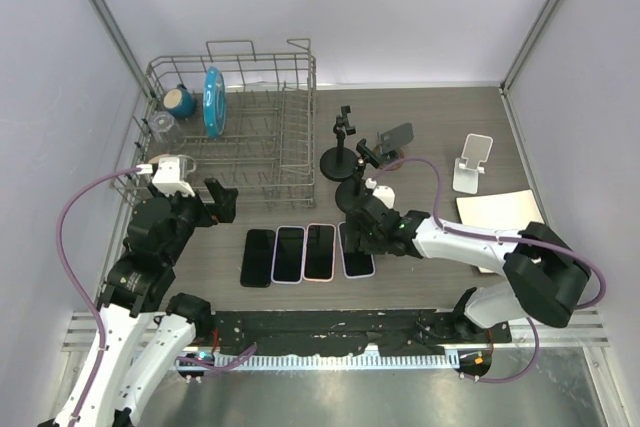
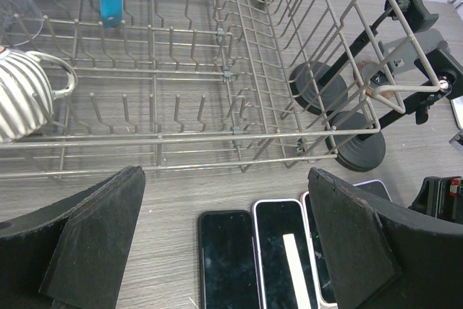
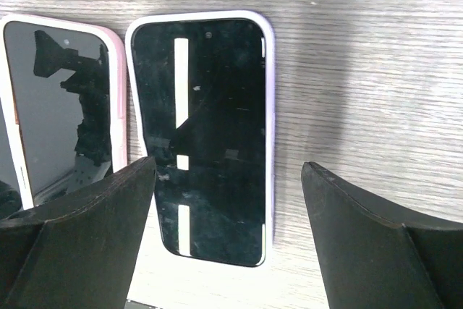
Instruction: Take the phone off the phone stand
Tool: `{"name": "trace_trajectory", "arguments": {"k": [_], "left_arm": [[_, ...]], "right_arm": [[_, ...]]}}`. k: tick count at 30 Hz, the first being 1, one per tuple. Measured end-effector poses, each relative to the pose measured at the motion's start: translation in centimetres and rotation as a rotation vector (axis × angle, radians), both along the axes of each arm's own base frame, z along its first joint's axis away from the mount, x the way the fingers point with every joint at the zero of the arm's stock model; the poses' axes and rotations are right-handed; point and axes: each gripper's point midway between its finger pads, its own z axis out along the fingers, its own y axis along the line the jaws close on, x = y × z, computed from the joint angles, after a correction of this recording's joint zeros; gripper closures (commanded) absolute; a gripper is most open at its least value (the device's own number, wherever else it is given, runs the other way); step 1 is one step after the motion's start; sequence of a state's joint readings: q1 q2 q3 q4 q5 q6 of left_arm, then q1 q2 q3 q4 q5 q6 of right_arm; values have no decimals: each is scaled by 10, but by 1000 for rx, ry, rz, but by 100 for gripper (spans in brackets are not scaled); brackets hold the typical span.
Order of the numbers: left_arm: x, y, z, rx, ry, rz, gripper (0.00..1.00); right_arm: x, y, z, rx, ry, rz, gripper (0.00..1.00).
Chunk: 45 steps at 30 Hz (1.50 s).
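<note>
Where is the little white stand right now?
In the top view, the white stand sits on the right side of the table, just beyond the beige sheet and right of the black stands.

No text, label, brand, number or sign can be read in any of the views. The screens of the phones [image 3: 199, 135] lying on the table are dark and show only reflections, with no writing on them.
</note>
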<state>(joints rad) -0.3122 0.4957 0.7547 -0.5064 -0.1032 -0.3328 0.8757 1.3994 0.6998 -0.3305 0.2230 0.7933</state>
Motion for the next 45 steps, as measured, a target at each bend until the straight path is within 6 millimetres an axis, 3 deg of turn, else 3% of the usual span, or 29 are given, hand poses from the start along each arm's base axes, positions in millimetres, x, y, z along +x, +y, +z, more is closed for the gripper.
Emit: {"name": "trace_trajectory", "arguments": {"k": [7, 13, 23, 33, 40, 43, 45], "left_arm": [[0, 0, 0, 0, 0, 0, 0], [0, 0, 0, 0, 0, 0, 0], [0, 0, 0, 0, 0, 0, 0], [0, 0, 0, 0, 0, 0, 0], [0, 0, 0, 0, 0, 0, 0], [0, 0, 0, 0, 0, 0, 0], [0, 0, 0, 0, 0, 0, 0]], "right_arm": [[0, -11, 9, -30, -21, -15, 14], [0, -7, 18, 19, -44, -11, 30], [-9, -17, -6, 53, 7, -31, 41], [-13, 10, -5, 155, 34, 43, 45], [-17, 13, -5, 148, 32, 60, 46], [-20, 13, -4, 139, 36, 68, 42], [-20, 12, -3, 125, 33, 71, 34]]}}
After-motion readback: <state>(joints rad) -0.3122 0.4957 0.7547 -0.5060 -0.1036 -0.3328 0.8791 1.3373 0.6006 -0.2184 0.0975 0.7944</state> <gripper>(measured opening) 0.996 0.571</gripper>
